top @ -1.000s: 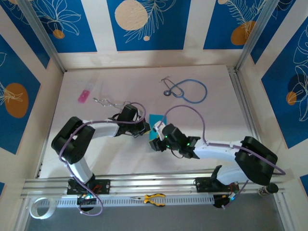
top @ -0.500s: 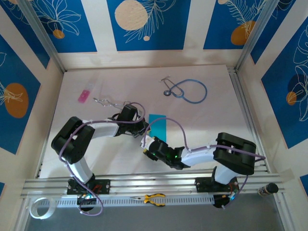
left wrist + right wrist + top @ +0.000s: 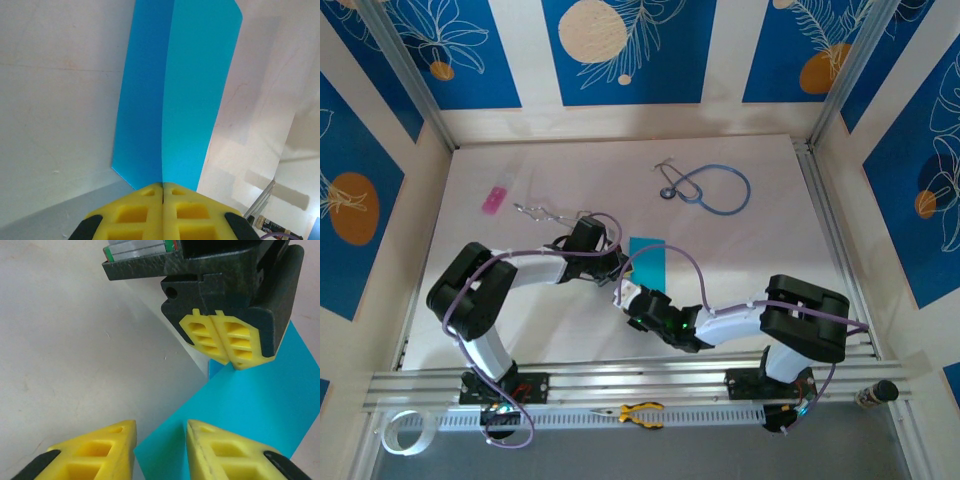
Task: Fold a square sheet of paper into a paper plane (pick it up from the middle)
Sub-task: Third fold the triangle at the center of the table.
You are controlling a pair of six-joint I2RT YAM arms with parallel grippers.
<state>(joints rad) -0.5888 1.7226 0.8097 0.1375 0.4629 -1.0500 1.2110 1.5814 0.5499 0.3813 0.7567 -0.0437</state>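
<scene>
Square sheet of paper (image 3: pixel 647 262): lying just right of centre in the top view, creased lengthwise into a narrow cyan-blue strip. Running up the middle of the left wrist view as two panels meeting at a central fold, the left panel darker than the right.

Left gripper (image 3: pixel 163 187): clamping down on the near end of that fold at the bottom of the frame, yellow fingers pressed together with no gap. Showing again at the upper right of the right wrist view, tips meeting on the paper's edge.

Right gripper (image 3: pixel 160 432): hovering at the bottom of its own frame with jaws parted, holding nothing, a corner of the paper pointing into the gap.

Stethoscope (image 3: pixel 710 188): resting well apart, toward the upper right of the white table (image 3: pixel 520 300).
</scene>
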